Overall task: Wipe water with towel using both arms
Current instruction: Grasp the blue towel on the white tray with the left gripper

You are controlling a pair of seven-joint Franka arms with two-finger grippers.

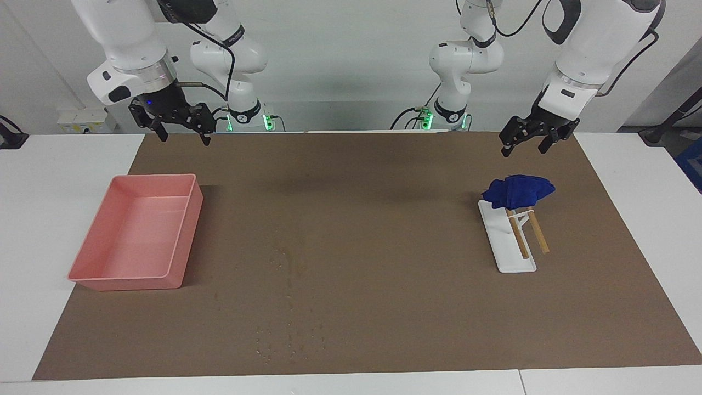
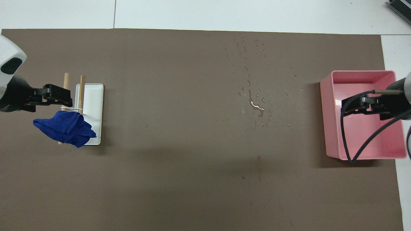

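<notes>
A crumpled blue towel (image 1: pixel 518 190) hangs on a small rack with a white base (image 1: pixel 513 258) and two wooden rods, toward the left arm's end of the mat; it also shows in the overhead view (image 2: pixel 64 128). The water (image 1: pixel 288 263) lies as small scattered droplets mid-mat, between the rack and the bin and farther from the robots, with a small puddle showing in the overhead view (image 2: pixel 255 107). My left gripper (image 1: pixel 525 149) is open and empty in the air above the towel, apart from it. My right gripper (image 1: pixel 184 136) is open and empty, raised over the pink bin.
An empty pink bin (image 1: pixel 189 230) stands toward the right arm's end of the mat, seen also from overhead (image 2: pixel 362 138). A brown mat (image 1: pixel 384 181) covers most of the white table. A black cable loops from the right gripper over the bin (image 2: pixel 345 141).
</notes>
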